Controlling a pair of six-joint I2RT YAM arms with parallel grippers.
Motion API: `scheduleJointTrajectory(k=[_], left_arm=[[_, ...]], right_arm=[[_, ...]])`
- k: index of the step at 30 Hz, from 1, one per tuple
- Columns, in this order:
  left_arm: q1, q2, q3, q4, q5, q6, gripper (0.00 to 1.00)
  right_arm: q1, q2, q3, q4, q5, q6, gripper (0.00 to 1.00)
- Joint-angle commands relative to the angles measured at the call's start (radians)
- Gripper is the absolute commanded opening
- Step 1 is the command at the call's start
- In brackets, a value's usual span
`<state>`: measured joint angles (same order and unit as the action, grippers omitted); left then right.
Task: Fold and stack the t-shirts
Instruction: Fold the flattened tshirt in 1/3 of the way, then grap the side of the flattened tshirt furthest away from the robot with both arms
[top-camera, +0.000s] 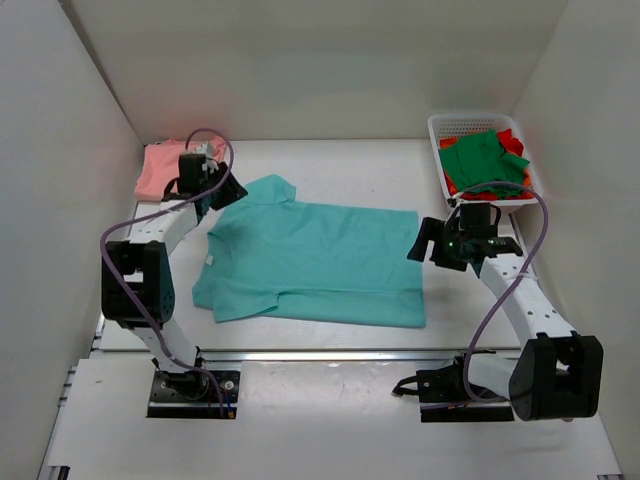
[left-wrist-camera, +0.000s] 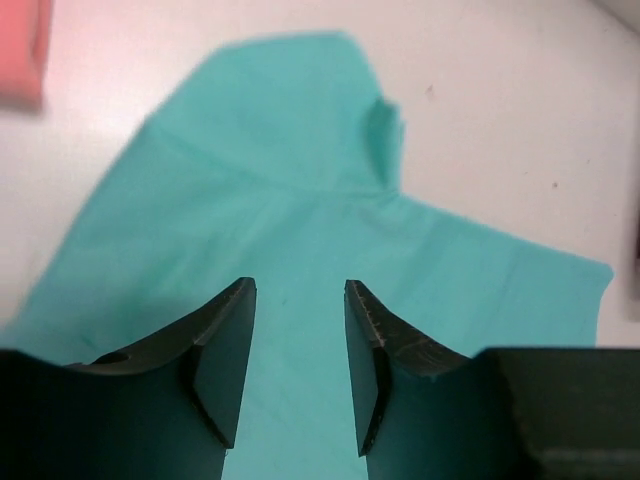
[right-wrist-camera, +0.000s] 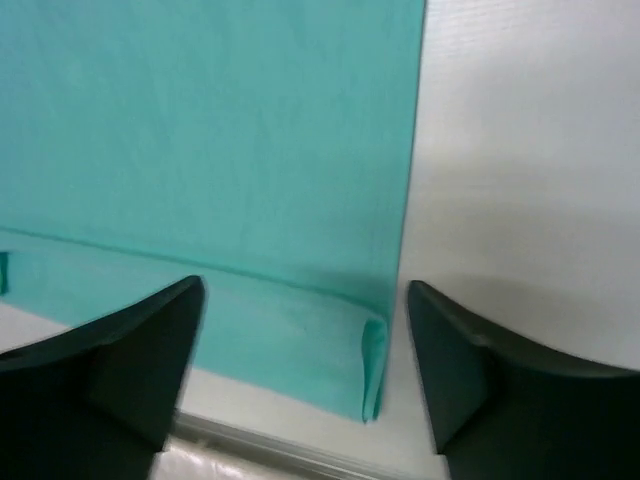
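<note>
In far-right basket (top-camera: 466, 122): green t-shirt (top-camera: 485, 160) atop red t-shirt (top-camera: 509, 137).

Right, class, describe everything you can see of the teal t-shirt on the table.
The teal t-shirt is plain, soft, cotton-looking fabric with short sleeves. It lies spread flat on the white table, collar toward the left arm's side, hem toward the right. Its near long edge is folded over, doubled at the hem corner, and the far sleeve sticks out. The left pincer and right pincer stand open over it, gripping nothing.
</note>
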<state>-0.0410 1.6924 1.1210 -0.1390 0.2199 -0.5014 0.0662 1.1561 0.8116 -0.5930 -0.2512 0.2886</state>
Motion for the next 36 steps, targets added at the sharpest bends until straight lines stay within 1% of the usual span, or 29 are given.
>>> scheduleJointTrajectory(k=[1, 2, 3, 4, 5, 10, 11, 13, 16, 17, 18, 19, 20, 21, 22, 24, 25, 26, 28, 29, 30, 31, 32, 33, 34, 36], left_arm=[[0.007, 0.033, 0.159, 0.000, -0.022, 0.109, 0.52], [0.012, 0.086, 0.224, -0.028, -0.016, 0.139, 0.51], [0.021, 0.143, 0.258, -0.055, -0.017, 0.147, 0.51], [0.018, 0.200, 0.320, -0.074, -0.020, 0.164, 0.51], [0.020, 0.242, 0.376, -0.095, -0.033, 0.193, 0.51], [0.024, 0.384, 0.538, -0.102, -0.091, 0.251, 0.55], [0.023, 0.423, 0.562, -0.108, -0.094, 0.273, 0.57], [0.023, 0.478, 0.640, -0.137, -0.100, 0.299, 0.57], [0.009, 0.597, 0.792, -0.258, -0.070, 0.320, 0.59], [0.006, 0.633, 0.842, -0.273, -0.064, 0.327, 0.60], [0.006, 0.657, 0.877, -0.301, -0.048, 0.337, 0.59], [-0.009, 0.671, 0.902, -0.321, -0.060, 0.342, 0.60], [-0.016, 0.688, 0.910, -0.333, -0.073, 0.356, 0.60], [-0.025, 0.699, 0.928, -0.350, -0.086, 0.372, 0.60], [-0.022, 0.708, 0.948, -0.373, -0.082, 0.374, 0.60], [-0.020, 0.722, 0.954, -0.393, -0.056, 0.371, 0.60], [-0.026, 0.730, 0.976, -0.416, -0.039, 0.367, 0.58], [-0.025, 0.731, 0.981, -0.431, -0.034, 0.363, 0.58], [-0.022, 0.733, 0.970, -0.441, -0.011, 0.359, 0.56], [-0.023, 0.731, 0.961, -0.436, -0.007, 0.357, 0.55], [-0.020, 0.727, 0.959, -0.441, -0.002, 0.353, 0.51], [-0.019, 0.731, 0.956, -0.439, 0.013, 0.353, 0.36], [-0.016, 0.730, 0.950, -0.441, 0.012, 0.341, 0.14], [-0.010, 0.731, 0.951, -0.445, 0.022, 0.337, 0.02], [-0.007, 0.730, 0.950, -0.441, 0.018, 0.327, 0.00], [-0.008, 0.721, 0.938, -0.436, 0.038, 0.320, 0.00]], right_arm=[[-0.014, 0.054, 0.017, 0.195, -0.036, -0.008, 0.72], [-0.017, 0.094, 0.040, 0.203, -0.054, -0.014, 0.51], [-0.020, 0.137, 0.060, 0.211, -0.072, -0.009, 0.21], [-0.020, 0.157, 0.072, 0.222, -0.095, -0.017, 0.08], [-0.022, 0.186, 0.078, 0.243, -0.109, -0.014, 0.00], [0.009, 0.260, 0.115, 0.297, -0.102, -0.016, 0.00], [0.004, 0.266, 0.124, 0.306, -0.102, -0.020, 0.00], [0.000, 0.283, 0.130, 0.311, -0.112, -0.017, 0.00], [-0.011, 0.313, 0.135, 0.334, -0.123, -0.016, 0.00], [-0.008, 0.321, 0.136, 0.340, -0.122, -0.019, 0.01], [-0.008, 0.335, 0.132, 0.341, -0.128, -0.019, 0.00], [-0.014, 0.340, 0.133, 0.341, -0.131, -0.022, 0.02], [-0.011, 0.346, 0.138, 0.351, -0.132, -0.016, 0.03], [-0.016, 0.355, 0.141, 0.352, -0.128, -0.023, 0.05], [-0.020, 0.364, 0.147, 0.352, -0.125, -0.023, 0.05], [-0.023, 0.381, 0.156, 0.348, -0.088, -0.016, 0.06], [-0.017, 0.396, 0.164, 0.354, -0.083, -0.013, 0.08], [-0.023, 0.413, 0.179, 0.351, -0.062, -0.008, 0.11], [-0.022, 0.441, 0.202, 0.346, -0.016, 0.004, 0.11], [-0.023, 0.456, 0.211, 0.346, -0.004, 0.018, 0.14], [-0.022, 0.462, 0.225, 0.358, 0.013, 0.023, 0.16], [-0.020, 0.477, 0.231, 0.366, 0.042, 0.035, 0.17], [-0.019, 0.497, 0.245, 0.366, 0.050, 0.049, 0.22], [-0.013, 0.507, 0.254, 0.369, 0.065, 0.061, 0.29], [-0.005, 0.513, 0.259, 0.386, 0.090, 0.073, 0.34], [0.000, 0.530, 0.262, 0.409, 0.113, 0.105, 0.36]])
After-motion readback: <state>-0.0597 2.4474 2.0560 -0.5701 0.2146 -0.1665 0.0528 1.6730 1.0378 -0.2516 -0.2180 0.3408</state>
